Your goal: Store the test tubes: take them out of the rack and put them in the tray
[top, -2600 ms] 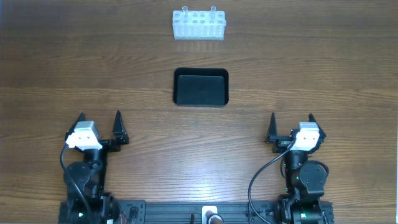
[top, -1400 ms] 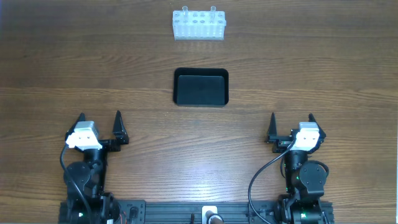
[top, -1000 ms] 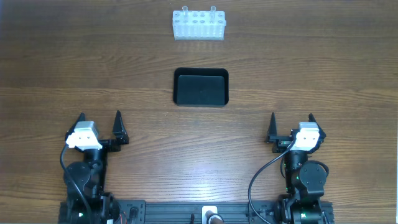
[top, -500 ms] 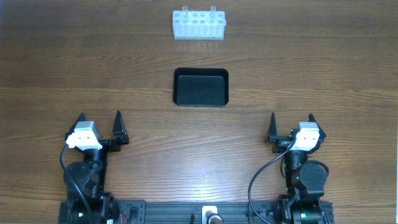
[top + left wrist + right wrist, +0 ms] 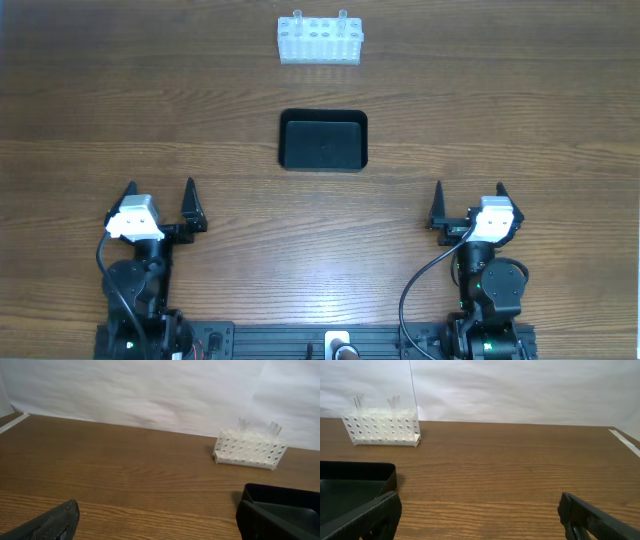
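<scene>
At 12 o'clock on the brown wooden table [image 5: 520,110], a white perforated plastic rack [image 5: 320,45], long axis 9-to-3, holding two clear test tubes [image 5: 297,18] upright at its ends, mouths up. Toward 6 from it, well apart, a black rectangular tray [image 5: 323,160]. At 8 and 4 o'clock, left gripper [image 5: 160,186] and right gripper [image 5: 469,187], fingers spread wide.

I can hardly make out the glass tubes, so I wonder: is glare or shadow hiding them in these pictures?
Neither, it seems. In the top view the light falls evenly on the table, with no hard shadow around the tray. In the left wrist and right wrist views the two clear tubes in the rack fade against the white backdrop behind them.
</scene>
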Available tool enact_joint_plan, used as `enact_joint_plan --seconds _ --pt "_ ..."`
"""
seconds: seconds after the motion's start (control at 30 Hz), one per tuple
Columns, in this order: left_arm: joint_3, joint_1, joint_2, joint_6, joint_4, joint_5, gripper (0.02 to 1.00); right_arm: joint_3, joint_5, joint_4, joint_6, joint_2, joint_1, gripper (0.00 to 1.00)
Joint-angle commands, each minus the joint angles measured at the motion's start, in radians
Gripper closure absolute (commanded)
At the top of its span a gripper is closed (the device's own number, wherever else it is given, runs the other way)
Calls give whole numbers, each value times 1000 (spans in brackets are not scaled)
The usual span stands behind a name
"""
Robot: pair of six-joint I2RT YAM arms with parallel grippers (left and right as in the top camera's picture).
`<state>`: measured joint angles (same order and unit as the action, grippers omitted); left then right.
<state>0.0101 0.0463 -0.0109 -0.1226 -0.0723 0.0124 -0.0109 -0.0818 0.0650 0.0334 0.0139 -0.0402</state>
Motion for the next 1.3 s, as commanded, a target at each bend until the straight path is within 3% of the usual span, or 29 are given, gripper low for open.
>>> enact_joint_plan --seconds 0.03,0.6,0.9,1.3 --pt "-5 1 4 14 -4 14 20 5 9 6 -3 -9 -6 9" --pt "23 0 -51 14 -5 14 20 5 9 6 -3 -9 -6 7" --pt "216 -11 -264 14 -8 14 20 5 9 5 -3 -9 -6 7" --pt "590 -131 -645 13 -55 14 20 5 9 6 -3 -9 -6 9"
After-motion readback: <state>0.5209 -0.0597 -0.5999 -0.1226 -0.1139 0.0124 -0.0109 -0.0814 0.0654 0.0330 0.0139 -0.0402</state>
